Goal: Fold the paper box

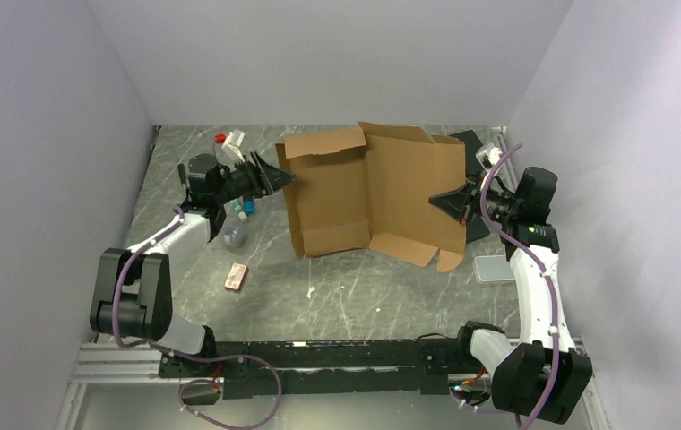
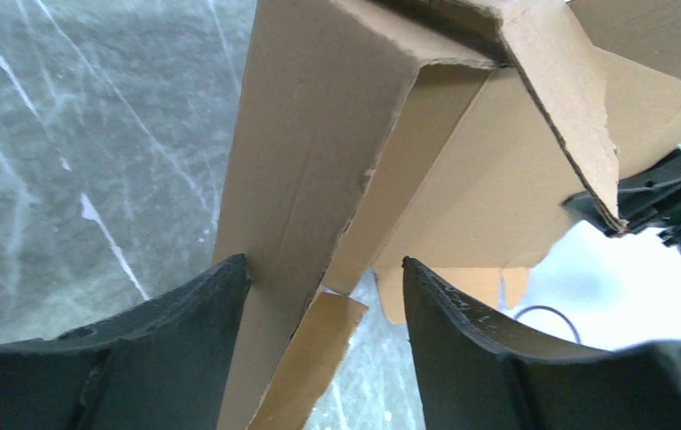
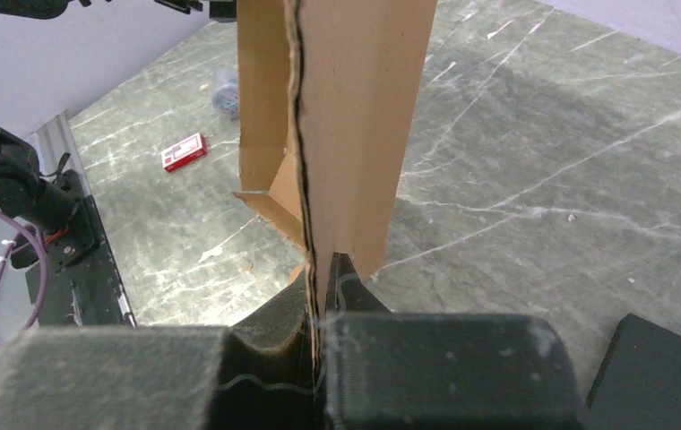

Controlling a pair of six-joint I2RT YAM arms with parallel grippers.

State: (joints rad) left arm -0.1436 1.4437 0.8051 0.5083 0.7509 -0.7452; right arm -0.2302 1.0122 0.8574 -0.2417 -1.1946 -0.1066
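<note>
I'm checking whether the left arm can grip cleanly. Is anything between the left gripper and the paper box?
Nothing visible. The left gripper is open, its fingers straddling the left edge of the paper box, with cardboard directly between them. The right gripper is shut on the opposite edge.

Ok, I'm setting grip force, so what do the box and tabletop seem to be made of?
The paper box: brown corrugated cardboard, matte; its cut edges look layered and rough. The table: grey with white veins, faintly shiny; stone or a marble-print laminate, can't tell which.
</note>
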